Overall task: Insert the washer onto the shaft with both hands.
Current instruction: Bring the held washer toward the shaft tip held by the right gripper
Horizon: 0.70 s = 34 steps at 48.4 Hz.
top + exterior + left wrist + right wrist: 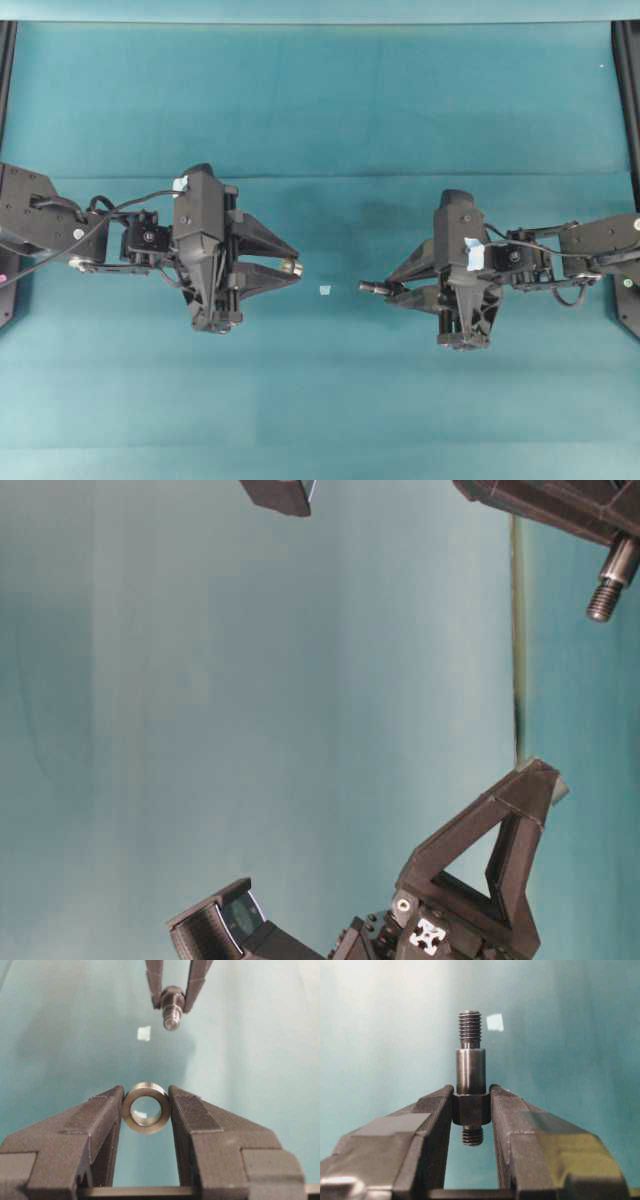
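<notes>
While both parts are already held off the worktop, the joining itself is not yet done.

Left grip: the left gripper [146,1110], black with pointed triangular jaws, has its jaws closed on the washer [146,1108], a thick dull grey metal ring, pinched by its outer rim at the jaw tips with the centre hole facing outward.

Right grip: the right gripper [471,1110], of the same black build, has its jaws clamped on the hexagonal collar of the shaft [470,1067], a short dark grey stepped metal rod; the smooth section and the thinner threaded end stick out beyond the jaw tips.

Gap between them: in the overhead view the washer [296,267] and the tip of the shaft [372,288] face each other, well apart, and the shaft lies slightly off the line of the hole.

Between and below: one small pale tape scrap [324,290] lies on the teal worktop [320,110], no part of the job.

Progress: both pick-ups look complete; roughly the first half is behind.

Left to do: line up the hole with the threaded end, close the gap, slide the ring over the thread onto the smooth section.

Containers: none in view; nothing holds anything but the two pairs of jaws.
</notes>
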Available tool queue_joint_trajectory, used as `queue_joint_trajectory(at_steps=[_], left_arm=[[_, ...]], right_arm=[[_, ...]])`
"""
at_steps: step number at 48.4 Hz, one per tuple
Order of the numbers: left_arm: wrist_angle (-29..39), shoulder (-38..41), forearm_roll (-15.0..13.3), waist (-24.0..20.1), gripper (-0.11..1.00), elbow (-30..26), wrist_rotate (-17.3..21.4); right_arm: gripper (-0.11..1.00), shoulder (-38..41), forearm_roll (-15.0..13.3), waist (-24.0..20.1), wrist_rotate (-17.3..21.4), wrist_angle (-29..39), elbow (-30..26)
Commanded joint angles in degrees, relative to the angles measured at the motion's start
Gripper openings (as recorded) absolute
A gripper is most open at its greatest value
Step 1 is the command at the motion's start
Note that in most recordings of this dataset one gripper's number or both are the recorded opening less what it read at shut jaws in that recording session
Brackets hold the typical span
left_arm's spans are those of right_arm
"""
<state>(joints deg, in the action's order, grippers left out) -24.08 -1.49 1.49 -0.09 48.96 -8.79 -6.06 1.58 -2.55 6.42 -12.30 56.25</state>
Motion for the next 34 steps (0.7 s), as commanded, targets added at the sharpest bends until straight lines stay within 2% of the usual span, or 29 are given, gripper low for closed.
queue_joint_trajectory(at_steps=[1, 34], left_arm=[[-0.9, 0.1, 0.1, 0.2, 0.34, -1.5, 0.0], [-1.9, 4.5, 0.1, 1.2, 0.34, -5.3, -0.2]], right_arm=[[0.00, -0.4, 0.2, -0.2, 0.5, -1.1, -0.4], [0.00, 4.1, 0.2, -0.2, 0.6, -6.2, -1.1]])
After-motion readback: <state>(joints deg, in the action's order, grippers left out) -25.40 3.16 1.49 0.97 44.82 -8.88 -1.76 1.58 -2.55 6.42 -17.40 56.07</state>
